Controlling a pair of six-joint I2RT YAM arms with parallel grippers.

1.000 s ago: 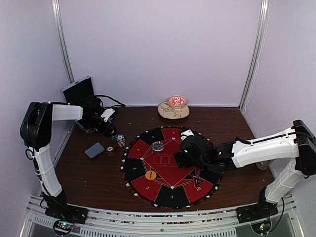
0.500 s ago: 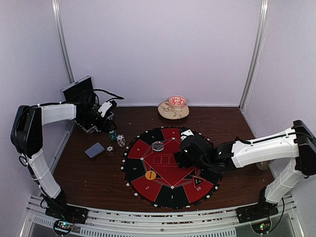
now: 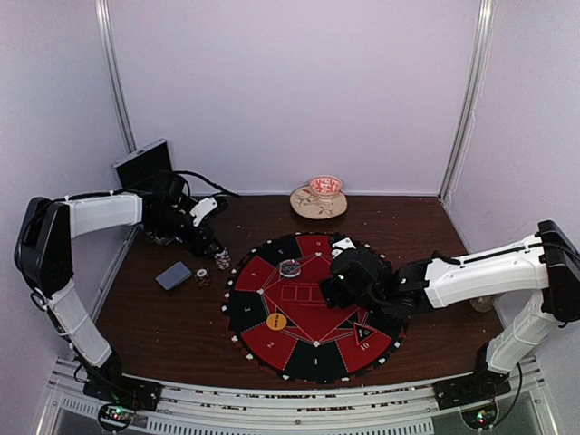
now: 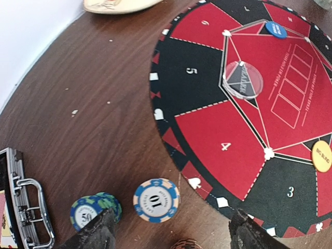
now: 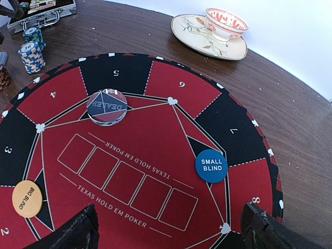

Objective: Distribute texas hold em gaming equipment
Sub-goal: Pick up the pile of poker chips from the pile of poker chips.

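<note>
Two poker chip stacks stand on the wood left of the mat: a blue-and-white stack [image 4: 156,200] marked 10 and a green-blue stack [image 4: 93,210] marked 50. My left gripper [image 4: 171,238] hovers over them, open and empty, with the 10 stack just ahead of the gap. A reddish chip [image 4: 187,244] shows at the frame's bottom edge. Grey-backed cards [image 3: 173,275] lie further left. On the mat [image 5: 129,181] lie the blue small blind disc [image 5: 211,166], the orange big blind disc [image 5: 27,198] and a clear dealer button [image 5: 107,106]. My right gripper [image 5: 168,233] hangs open over the mat's middle.
The open black silver-edged case [image 3: 145,168] stands at the back left, its handle [image 4: 23,212] close to the chips. A plate [image 5: 189,31] bearing a red-patterned bowl [image 5: 226,22] sits at the back. White walls close in three sides.
My left gripper has swung from beside the case towards the mat and up over the chip stacks, opening a little. The right arm has not moved.
</note>
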